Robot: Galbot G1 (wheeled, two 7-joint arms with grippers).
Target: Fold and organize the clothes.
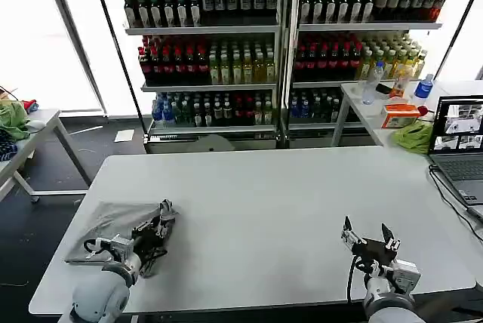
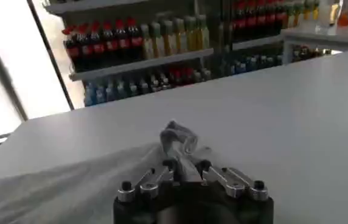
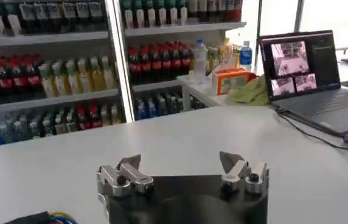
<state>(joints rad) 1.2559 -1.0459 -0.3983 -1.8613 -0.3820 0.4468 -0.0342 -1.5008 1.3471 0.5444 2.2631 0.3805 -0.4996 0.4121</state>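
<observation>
A light grey shirt (image 1: 106,226) lies rumpled at the near left corner of the white table (image 1: 264,195). My left gripper (image 1: 164,213) is shut on a bunched edge of the shirt (image 2: 175,137), the cloth pinched between its fingers and rising in a small peak. The rest of the shirt (image 2: 64,189) spreads flat behind the pinch. My right gripper (image 1: 368,234) hovers open over the bare table near the front right edge, with nothing between its fingers (image 3: 128,164).
An open laptop (image 1: 458,142) with a cable sits at the table's right edge. A side table (image 1: 377,108) behind holds bottles, an orange box and a green cloth (image 1: 413,136). Drink shelves (image 1: 279,44) stand at the back. Another table (image 1: 23,138) stands far left.
</observation>
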